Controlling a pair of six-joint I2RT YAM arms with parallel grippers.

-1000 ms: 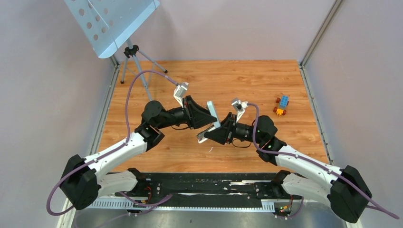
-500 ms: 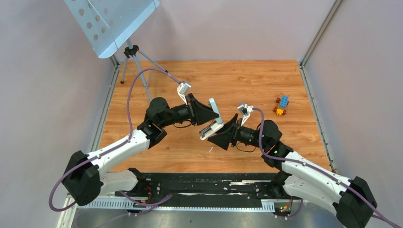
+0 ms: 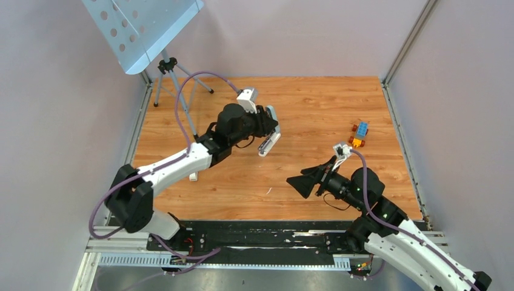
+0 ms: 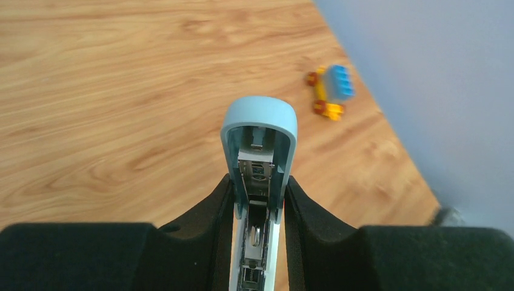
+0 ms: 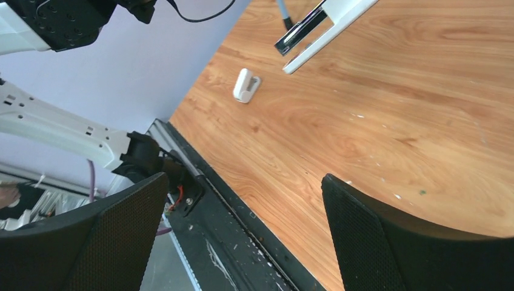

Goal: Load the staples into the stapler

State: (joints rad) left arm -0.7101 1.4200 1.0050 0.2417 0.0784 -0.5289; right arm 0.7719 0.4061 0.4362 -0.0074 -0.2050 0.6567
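left end effector aloft with stapler

We record:
- right gripper, black fingers spread wide at the lower corners
- wooden table
- stapler at the top edge, metal channel parted from its white base
- small white object on the table nearby
- white arm link at left
- black rail along the table edge
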